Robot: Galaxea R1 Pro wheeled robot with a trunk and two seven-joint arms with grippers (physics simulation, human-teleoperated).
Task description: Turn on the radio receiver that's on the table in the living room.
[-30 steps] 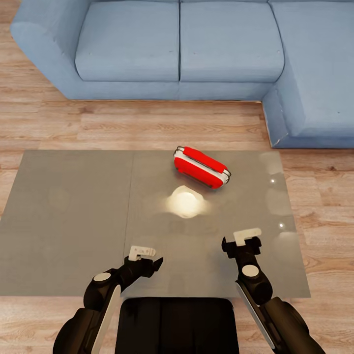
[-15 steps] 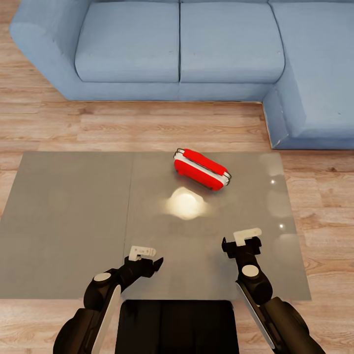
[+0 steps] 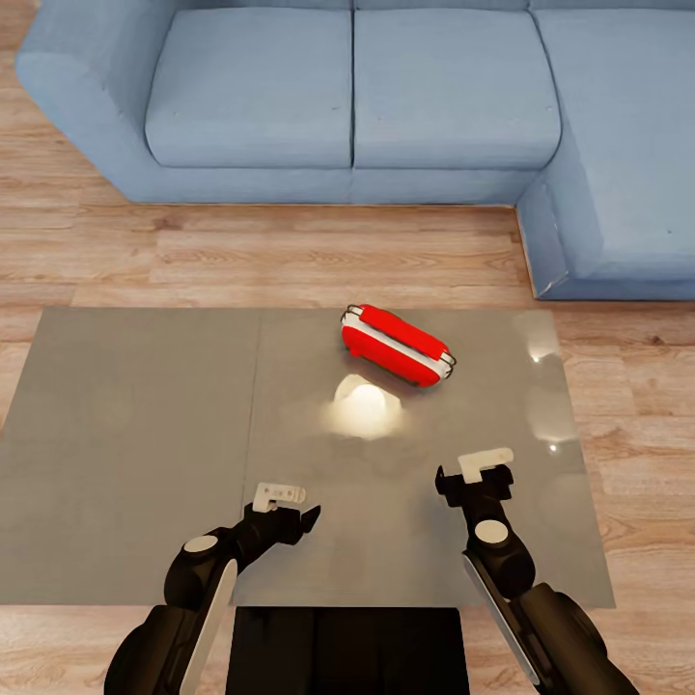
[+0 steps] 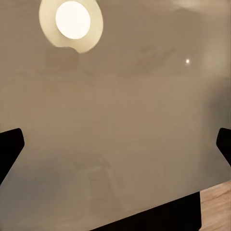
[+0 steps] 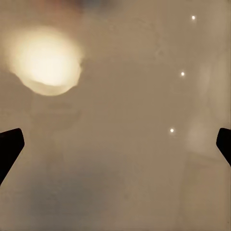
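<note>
Since a second ago the whole head view has shifted: the table's (image 3: 145,454) far edge, the sofa (image 3: 347,97) and the radio (image 3: 396,345) all sit lower in the frame, and more grey top shows at the bottom near the robot's dark base. This reads as camera or base motion, not movement of the things. Both arms hold the same places in the frame. Judgement: the robot is closing on the table, and the reach has not begun.

The radio lies on the table's right panel, just right of the frame's centre, near the far edge and just above the bright lamp reflection (image 3: 365,410). Its long axis runs diagonally, from upper left to lower right. Its dial and switch cannot be made out from here, so which way its face points is uncertain.

The left gripper (image 3: 280,497) hovers over the near table at lower left, the right gripper (image 3: 485,465) at lower right, both well apart from the radio. In each wrist view the dark fingertips (image 4: 9,147) (image 5: 9,144) stand at opposite edges over bare tabletop: both claws spread wide, holding nothing.
</note>
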